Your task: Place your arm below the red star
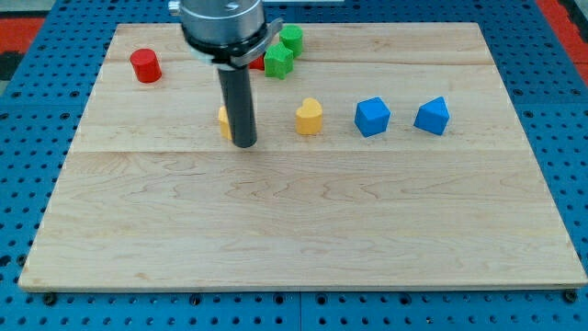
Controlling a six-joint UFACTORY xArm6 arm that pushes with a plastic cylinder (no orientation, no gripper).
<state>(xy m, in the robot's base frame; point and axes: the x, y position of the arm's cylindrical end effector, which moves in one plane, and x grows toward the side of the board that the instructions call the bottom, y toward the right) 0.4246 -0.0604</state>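
Note:
My tip (244,143) rests on the board left of centre, at the lower end of the dark rod. Only a sliver of a red block (258,63), likely the red star, shows behind the arm near the view's top, next to a green block (278,61); my tip is well below it. A yellow block (223,120) is partly hidden just left of the rod, touching or nearly touching it. A yellow block (310,117) lies to the tip's right.
A red cylinder (145,65) sits at the upper left. A second green block (291,38) lies near the top edge. Two blue blocks (372,117) (432,116) lie to the right. The wooden board (303,230) ends on a blue pegboard surround.

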